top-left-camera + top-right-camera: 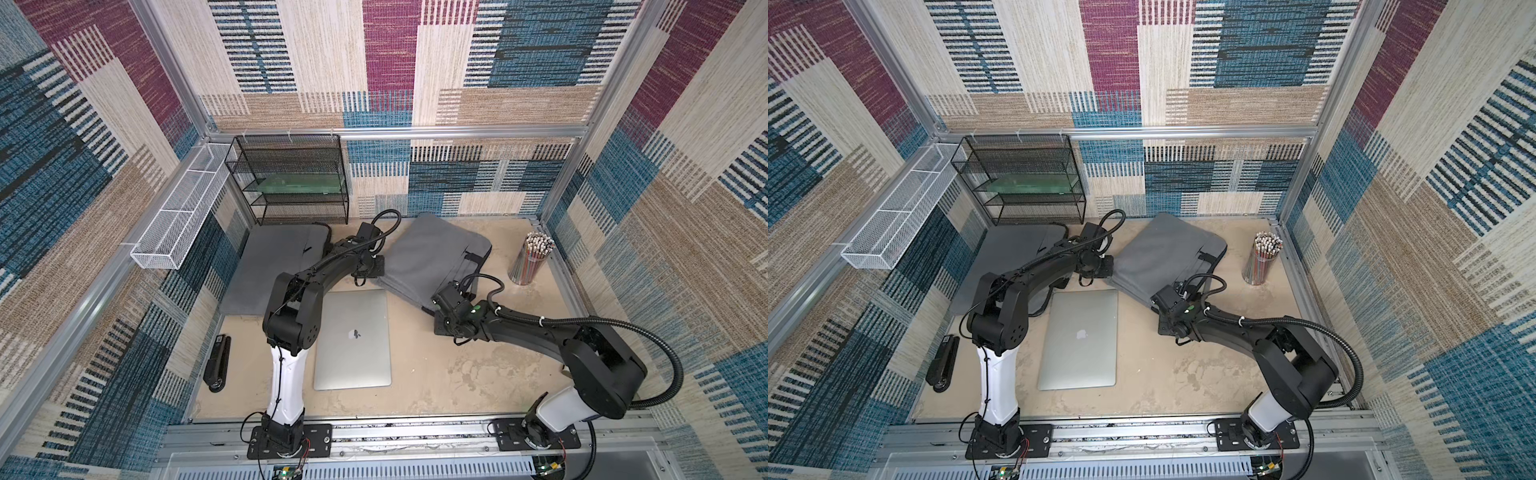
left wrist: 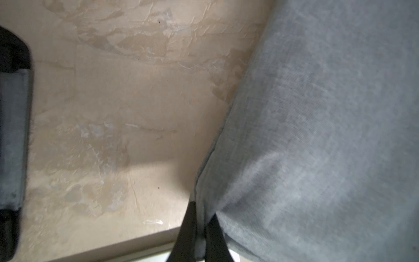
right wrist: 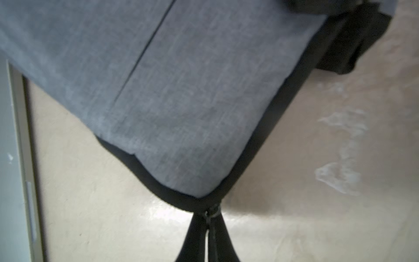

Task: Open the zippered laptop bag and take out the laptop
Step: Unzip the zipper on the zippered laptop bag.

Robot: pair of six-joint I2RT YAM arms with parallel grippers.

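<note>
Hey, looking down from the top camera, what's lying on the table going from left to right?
Black stapler → flat gray bag → silver laptop → gray laptop bag → cup of pencils.

The left arm (image 1: 291, 316) and the right arm (image 1: 598, 361) were each made up of black housings, with one white link (image 1: 284, 382) set just above a black base plate (image 1: 320, 436) screwed to the mounting rail (image 1: 415, 432). Far from the rail, a green light (image 1: 477, 308) and a white cable tie (image 1: 541, 321) were seen on the right arm, from which a corrugated black hose (image 1: 680, 376) was looped.
</note>
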